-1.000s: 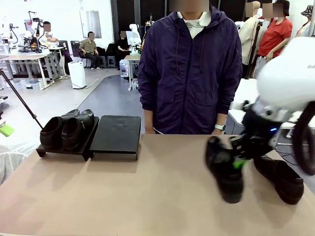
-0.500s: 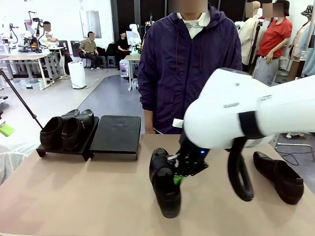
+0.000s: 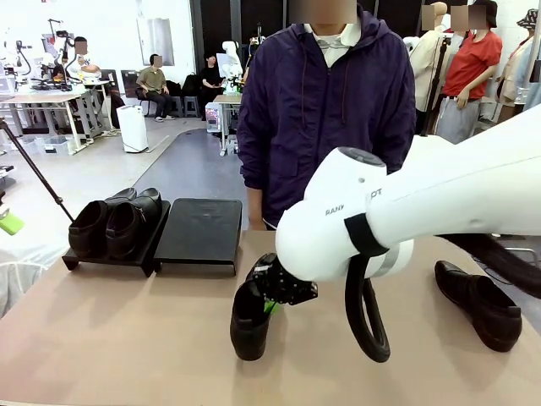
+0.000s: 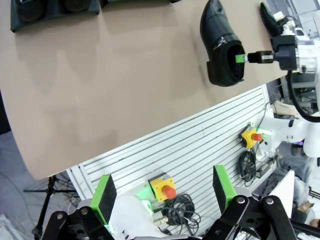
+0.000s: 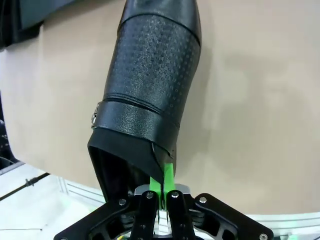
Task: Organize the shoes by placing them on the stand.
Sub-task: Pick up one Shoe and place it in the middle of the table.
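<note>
Two shoes (image 3: 114, 222) sit on the stand's (image 3: 199, 230) left panel.

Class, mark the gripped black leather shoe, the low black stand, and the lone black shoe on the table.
Gripped black leather shoe (image 3: 249, 330): front view, leather upper.
Low black two-panel stand (image 3: 199, 230): front view, bare right panel.
Lone black leather shoe (image 3: 482, 309): front view, upper.

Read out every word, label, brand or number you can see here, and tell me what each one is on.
"RAN": grey letters, cut off at the start, on the white right arm.
"PT": a second fragment beside it on the same arm, partly hidden, so uncertain.
Small metal tag on the shoe held by the right tool: too small to read.
The stand: no print visible.
</note>
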Tool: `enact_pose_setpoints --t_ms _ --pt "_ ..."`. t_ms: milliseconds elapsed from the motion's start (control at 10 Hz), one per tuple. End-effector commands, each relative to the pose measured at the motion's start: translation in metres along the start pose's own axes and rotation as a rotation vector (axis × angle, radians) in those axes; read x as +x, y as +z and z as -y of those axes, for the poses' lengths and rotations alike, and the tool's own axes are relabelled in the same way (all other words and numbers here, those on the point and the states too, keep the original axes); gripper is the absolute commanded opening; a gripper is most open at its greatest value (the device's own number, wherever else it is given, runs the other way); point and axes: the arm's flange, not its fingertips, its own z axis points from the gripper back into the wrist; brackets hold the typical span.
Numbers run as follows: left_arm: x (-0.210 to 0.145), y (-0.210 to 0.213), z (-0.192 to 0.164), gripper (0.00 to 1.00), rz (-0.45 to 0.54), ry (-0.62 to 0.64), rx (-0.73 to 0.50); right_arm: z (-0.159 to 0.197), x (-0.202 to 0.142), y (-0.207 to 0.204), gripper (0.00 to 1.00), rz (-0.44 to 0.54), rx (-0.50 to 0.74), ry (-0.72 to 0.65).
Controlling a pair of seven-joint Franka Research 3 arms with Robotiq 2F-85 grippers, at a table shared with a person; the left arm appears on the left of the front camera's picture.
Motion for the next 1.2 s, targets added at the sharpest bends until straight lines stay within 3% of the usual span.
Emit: enact_pose_setpoints --t_ms 0,600,800,1100 --pt "-0.001 0.002 -0.001 1.00 0.000 -0.010 -0.014 -0.013 0.000 -0.011 0.00 -0.014 -0.035 0.008" --pt "-0.001 0.002 -0.001 1.00 0.000 -0.010 -0.014 0.010 -0.002 -0.020 0.00 -0.104 -0.047 0.090" --pt "-0.001 0.002 -0.001 1.00 0.000 -0.010 -0.014 0.011 -0.002 -0.019 1.00 -0.117 -0.052 0.108" --pt "-0.001 0.002 -0.001 1.00 0.000 -0.010 -0.014 0.015 -0.001 0.004 1.00 -0.120 -0.051 0.147"
